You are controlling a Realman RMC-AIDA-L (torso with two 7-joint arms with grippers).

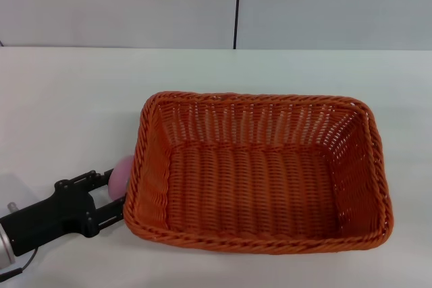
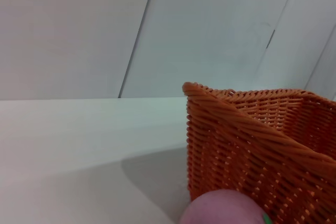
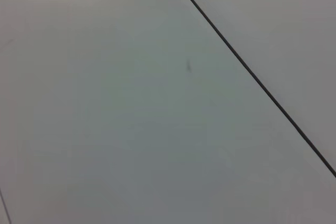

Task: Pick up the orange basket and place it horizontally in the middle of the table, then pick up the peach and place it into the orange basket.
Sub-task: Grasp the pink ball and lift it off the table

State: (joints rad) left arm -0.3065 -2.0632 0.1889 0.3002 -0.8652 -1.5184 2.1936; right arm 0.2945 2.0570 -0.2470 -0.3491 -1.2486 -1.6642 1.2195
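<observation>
The orange basket lies with its long side across the middle of the white table, open side up and with nothing in it. The pink peach rests right against the outside of the basket's left wall. My left gripper reaches in from the lower left with its black fingers spread apart, the peach at their tips, nearer the upper one. In the left wrist view the peach sits very close, beside the basket corner. The right gripper is out of view.
Bare white tabletop surrounds the basket on the far side and to the left. A grey wall with a dark vertical seam stands behind the table. The right wrist view holds only a plain surface with a dark line.
</observation>
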